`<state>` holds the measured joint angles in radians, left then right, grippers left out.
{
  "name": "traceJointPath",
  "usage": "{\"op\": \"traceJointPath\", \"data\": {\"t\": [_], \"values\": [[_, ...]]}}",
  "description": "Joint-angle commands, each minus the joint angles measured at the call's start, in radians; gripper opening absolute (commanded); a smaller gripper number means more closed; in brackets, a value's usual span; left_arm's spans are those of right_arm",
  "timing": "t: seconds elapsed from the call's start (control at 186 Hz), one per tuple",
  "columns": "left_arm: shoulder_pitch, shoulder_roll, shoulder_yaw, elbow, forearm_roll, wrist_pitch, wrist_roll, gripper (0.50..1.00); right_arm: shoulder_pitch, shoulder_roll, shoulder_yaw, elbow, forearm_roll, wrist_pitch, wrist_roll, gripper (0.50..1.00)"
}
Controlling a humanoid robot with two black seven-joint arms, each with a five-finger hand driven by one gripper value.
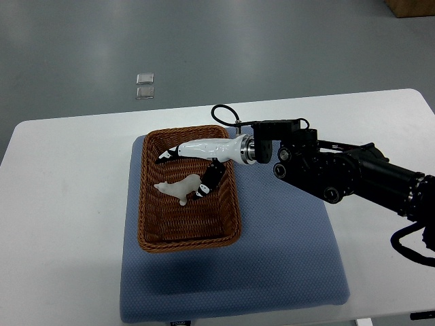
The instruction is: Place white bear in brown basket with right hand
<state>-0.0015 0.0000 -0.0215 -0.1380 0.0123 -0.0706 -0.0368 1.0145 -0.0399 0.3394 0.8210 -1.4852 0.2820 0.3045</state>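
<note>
Right hand [194, 163]: white shell, black finger joints, reaching in from the right on a black arm [353, 176], now over the far half of the brown basket [146, 204]. Fingers [165, 155] spread and loosely bent, gripping nothing; one black fingertip just beside or touching the white bear's right end, contact hard to judge from this steep angle. White bear [178, 187]: inside the basket, lying on the woven floor about midway between near and far walls, head end toward the left wall, apart from every wall.

Basket: oblong, long axis running near to far, rim unbroken all round. Bare weave in the near half, open room there; less room in the far half, taken up by the hand. Left rim close to the left edge of the blue mat [285, 258]; far rim close to the mat's far edge. Wide bare stretch of mat to the right of the basket and nearer, partly crossed by the arm's forearm and cables.

Mat flat on a white table [61, 224] with rounded corners; broad bare table to the left, a narrower strip to the right. Beyond the far table edge, grey floor [272, 47], with two small pale squares [145, 85] on it, a small gap away from the table.
</note>
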Motion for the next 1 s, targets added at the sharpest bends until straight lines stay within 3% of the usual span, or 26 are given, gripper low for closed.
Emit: {"op": "traceJointPath", "data": {"t": [0.0, 0.382, 0.591, 0.753, 0.995], "values": [[0.0, 0.0, 0.0, 0.0, 0.0, 0.0, 0.0, 1.0, 0.009, -0.009, 0.044, 0.001, 0.078, 0.002, 0.001, 0.913], [0.0, 0.0, 0.0, 0.0, 0.0, 0.0, 0.0, 1.0, -0.114, -0.011, 0.423, -0.002, 0.473, -0.023, 0.001, 0.913], [0.0, 0.0, -0.002, 0.0, 0.0, 0.0, 0.0, 1.0, -0.24, -0.002, 0.67, -0.006, 0.614, -0.096, 0.025, 0.913], [0.0, 0.0, -0.002, 0.0, 0.0, 0.0, 0.0, 1.0, -0.307, 0.028, 0.702, -0.016, 0.74, -0.194, 0.105, 0.913], [0.0, 0.0, -0.002, 0.0, 0.0, 0.0, 0.0, 1.0, -0.359, 0.026, 0.701, -0.057, 0.959, -0.302, 0.111, 0.913]]}}
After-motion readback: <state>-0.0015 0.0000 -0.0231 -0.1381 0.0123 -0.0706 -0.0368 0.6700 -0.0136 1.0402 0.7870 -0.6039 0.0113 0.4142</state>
